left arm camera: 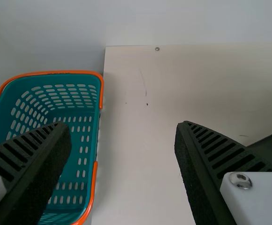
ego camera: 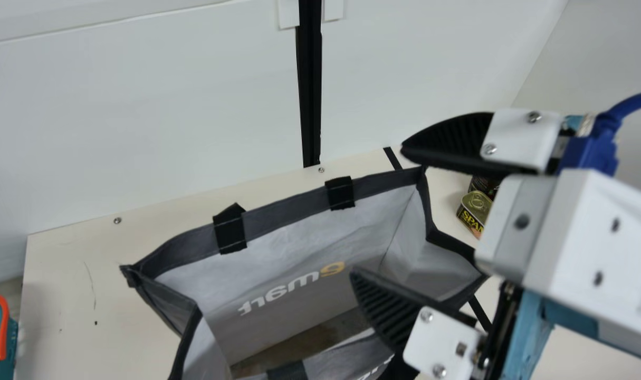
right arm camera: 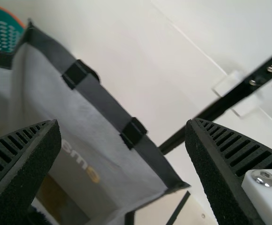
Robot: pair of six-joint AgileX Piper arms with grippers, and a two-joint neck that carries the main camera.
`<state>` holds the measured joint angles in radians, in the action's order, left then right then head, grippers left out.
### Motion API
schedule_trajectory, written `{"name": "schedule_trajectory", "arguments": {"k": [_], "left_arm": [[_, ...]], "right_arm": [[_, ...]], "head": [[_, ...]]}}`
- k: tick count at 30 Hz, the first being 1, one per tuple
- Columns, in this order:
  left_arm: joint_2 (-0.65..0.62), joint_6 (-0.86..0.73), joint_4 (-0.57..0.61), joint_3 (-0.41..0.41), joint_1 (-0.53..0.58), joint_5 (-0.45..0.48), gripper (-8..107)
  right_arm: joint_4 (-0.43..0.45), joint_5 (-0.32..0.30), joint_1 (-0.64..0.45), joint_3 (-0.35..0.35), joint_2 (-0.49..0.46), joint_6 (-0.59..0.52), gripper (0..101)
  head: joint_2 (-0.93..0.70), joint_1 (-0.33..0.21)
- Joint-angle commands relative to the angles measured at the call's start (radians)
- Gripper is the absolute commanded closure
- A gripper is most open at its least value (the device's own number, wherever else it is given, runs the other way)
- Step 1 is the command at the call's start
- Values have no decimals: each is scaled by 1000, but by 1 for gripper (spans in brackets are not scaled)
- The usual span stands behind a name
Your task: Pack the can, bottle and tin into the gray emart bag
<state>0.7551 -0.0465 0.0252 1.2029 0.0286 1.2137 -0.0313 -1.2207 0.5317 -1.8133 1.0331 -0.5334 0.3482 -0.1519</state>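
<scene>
Right tool (ego camera: 377,210): mine, spread wide and holding nothing; lower finger (ego camera: 386,306) over the bag's mouth, upper finger (ego camera: 452,140) beyond its far right corner.
Left tool (left arm camera: 122,126): mine, also wide apart with nothing between its fingers; in the left wrist view, partly in front of the teal basket (left arm camera: 56,72).
Gray emart bag (ego camera: 278,243): upright and gaping, centre to lower edge of the main view.
Tin (ego camera: 473,211): right of the main view, on the surface (ego camera: 72,279) outside the bag, partly behind my right arm.
Dark item (ego camera: 484,184): just behind the tin, mostly hidden; whether it is the can or the bottle I cannot tell.
Step in hand, as I judge it: fetching the next item, probably the tin, with my right tool; packing looks unfinished.
Good execution: lift clear of the bag, swing right, descend squarely over the tin, close on opposite sides, then carry it high and release low inside.
Obstacle: the right-hand rim (ego camera: 455,247) lies between mouth and tin; a low sweep could fold it or drag the bag.
Snag risk: the black strap loops (ego camera: 340,192) on the far rim could catch a fingertip.
</scene>
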Motion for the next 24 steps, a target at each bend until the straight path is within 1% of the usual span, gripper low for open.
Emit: {"name": "schedule_trajectory", "arguments": {"k": [1, 7, 15, 19, 24], "left_arm": [[0, 0, 0, 0, 0, 0, 9], [0, 0, 0, 0, 0, 0, 9], [0, 0, 0, 0, 0, 0, 9], [0, 0, 0, 0, 0, 0, 9], [0, 0, 0, 0, 0, 0, 9]], "right_arm": [[8, 1, -39, -14, 3, 9, 10], [22, 1, -142, -44, 14, 42, 10], [15, 1, -281, -60, 31, 76, 10], [0, 1, -355, -58, 39, 90, 10], [-22, 1, -443, -37, 47, 104, 10]], "head": [[1, -23], [1, -23], [1, -23], [1, -23], [1, -23]]}}
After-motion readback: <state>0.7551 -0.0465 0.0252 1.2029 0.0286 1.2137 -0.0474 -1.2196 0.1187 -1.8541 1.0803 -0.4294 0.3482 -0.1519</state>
